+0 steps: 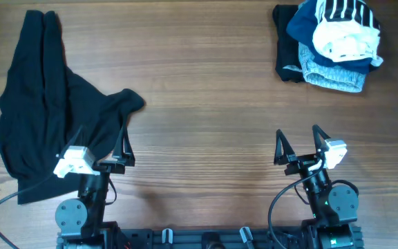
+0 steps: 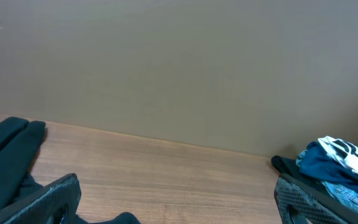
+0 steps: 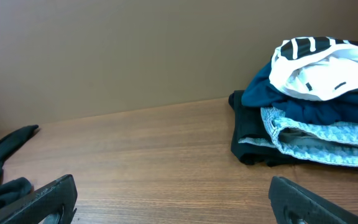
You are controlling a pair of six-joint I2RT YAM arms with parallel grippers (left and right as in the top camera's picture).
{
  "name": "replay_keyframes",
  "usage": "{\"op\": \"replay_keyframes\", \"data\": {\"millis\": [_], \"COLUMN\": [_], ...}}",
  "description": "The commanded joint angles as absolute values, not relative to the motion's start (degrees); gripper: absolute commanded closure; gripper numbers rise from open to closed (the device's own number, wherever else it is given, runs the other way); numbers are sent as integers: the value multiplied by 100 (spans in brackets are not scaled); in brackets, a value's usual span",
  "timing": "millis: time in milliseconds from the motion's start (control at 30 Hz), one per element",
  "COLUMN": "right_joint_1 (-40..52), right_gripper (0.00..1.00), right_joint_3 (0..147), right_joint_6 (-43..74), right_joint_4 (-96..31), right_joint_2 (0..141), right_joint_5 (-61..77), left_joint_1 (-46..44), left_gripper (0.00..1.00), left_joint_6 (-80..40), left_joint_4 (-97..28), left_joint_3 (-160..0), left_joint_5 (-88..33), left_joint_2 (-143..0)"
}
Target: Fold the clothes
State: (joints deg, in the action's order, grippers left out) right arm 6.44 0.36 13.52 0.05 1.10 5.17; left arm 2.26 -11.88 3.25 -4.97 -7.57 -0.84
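Note:
A large black garment [image 1: 47, 104] lies crumpled on the left of the wooden table [image 1: 206, 90]; it also shows as the black garment [image 2: 5, 155] at the left edge of the left wrist view. A white T-shirt with black stripes [image 1: 344, 31] tops a pile of clothes [image 1: 327, 66] at the far right. In the right wrist view the same white T-shirt [image 3: 325, 74] and pile [image 3: 309, 134] sit ahead to the right. My left gripper [image 1: 102, 142] hangs open over the black garment's lower right edge, holding nothing. My right gripper [image 1: 298, 135] is open above bare wood, well short of the pile.
The pile also holds a dark blue garment [image 3: 291, 99], a light blue one [image 3: 316, 140] and a black one [image 3: 247, 140] at the bottom. A plain wall [image 2: 179, 62] stands behind the table's far edge. Both arm bases [image 1: 206, 235] sit at the near edge.

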Motion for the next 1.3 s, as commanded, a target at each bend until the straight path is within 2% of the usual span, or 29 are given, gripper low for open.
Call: {"op": "replay_keyframes", "data": {"millis": [0, 200, 367, 1267], "right_joint_1": [620, 620, 620, 620], "right_gripper": [0, 0, 0, 0], "right_joint_3": [30, 30, 30, 30], "right_joint_6": [1258, 1260, 1258, 1260], "right_joint_4": [38, 38, 38, 36], "right_joint_2": [64, 64, 64, 64], "right_joint_5": [622, 622, 622, 604], "left_joint_1": [209, 209, 209, 209], "left_gripper": [0, 0, 0, 0], "left_joint_6": [-1114, -1114, -1116, -1114], "left_joint_4": [548, 598, -427, -395], "left_joint_3": [-242, -32, -32, -32], "left_joint_5": [-565, -567, -567, -567], "left_joint_2": [-16, -16, -16, -32]}}
